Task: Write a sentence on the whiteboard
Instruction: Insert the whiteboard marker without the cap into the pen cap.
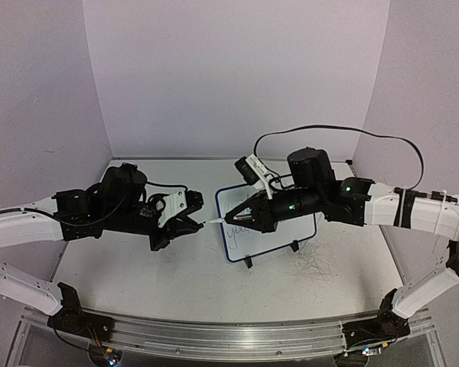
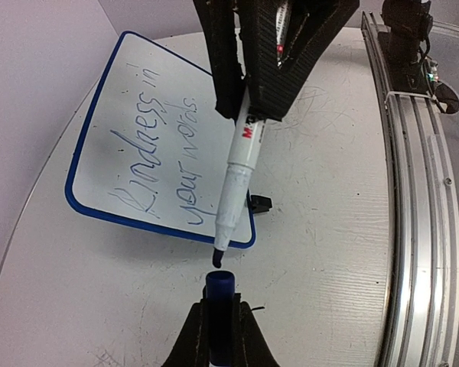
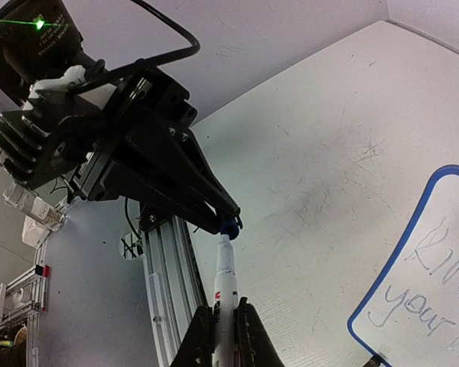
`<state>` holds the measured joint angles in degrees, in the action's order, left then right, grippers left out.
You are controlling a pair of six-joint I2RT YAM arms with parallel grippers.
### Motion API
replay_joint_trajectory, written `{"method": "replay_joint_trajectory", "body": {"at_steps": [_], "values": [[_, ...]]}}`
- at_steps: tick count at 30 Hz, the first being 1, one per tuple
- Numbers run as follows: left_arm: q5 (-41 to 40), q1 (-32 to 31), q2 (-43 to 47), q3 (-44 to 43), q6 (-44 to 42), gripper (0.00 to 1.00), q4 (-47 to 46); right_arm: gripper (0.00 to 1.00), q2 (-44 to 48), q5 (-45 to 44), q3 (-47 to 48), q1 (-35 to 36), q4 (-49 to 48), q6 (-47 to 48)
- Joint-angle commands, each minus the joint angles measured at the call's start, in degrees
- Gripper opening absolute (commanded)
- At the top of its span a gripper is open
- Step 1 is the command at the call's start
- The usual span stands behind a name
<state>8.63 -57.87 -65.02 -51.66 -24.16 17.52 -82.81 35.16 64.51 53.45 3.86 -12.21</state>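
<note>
The whiteboard (image 1: 291,231) lies mid-table, blue-framed, with black clip feet. The sentence (image 2: 157,145) reads "Kindness in your words." in two lines; part of it also shows in the right wrist view (image 3: 436,287). My right gripper (image 1: 231,219) is shut on a white marker (image 3: 226,283), (image 2: 241,164), tip uncovered, pointing left. My left gripper (image 1: 199,222) is shut on the blue marker cap (image 2: 219,290), (image 3: 230,227). The marker tip sits just at the cap's open mouth, a small gap between them in the left wrist view.
The whiteboard in the left wrist view (image 2: 107,115) lies beyond the marker. An aluminium rail (image 2: 417,191) runs along the table's near edge. Grey scribble marks (image 1: 321,267) scuff the tabletop. A black cable (image 1: 329,131) loops over the right arm.
</note>
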Motion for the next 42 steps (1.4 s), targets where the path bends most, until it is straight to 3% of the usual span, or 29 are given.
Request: {"method": "replay_joint_trajectory", "body": {"at_steps": [1,33,42], "values": [[0.9,-0.3,0.1,-0.2,-0.7,0.0,-2.0,0.0,-0.8,-0.3,2.9,0.4,-1.3,0.7],[1.0,-1.0,-0.9,-2.0,-2.9,0.0,-1.9,0.0,-5.2,3.4,2.7,2.2,-1.0,2.0],[-2.8,-9.1,-3.7,-8.3,-7.9,0.0,-1.4,0.0,-13.8,11.9,10.6,2.2,2.6,4.9]]}}
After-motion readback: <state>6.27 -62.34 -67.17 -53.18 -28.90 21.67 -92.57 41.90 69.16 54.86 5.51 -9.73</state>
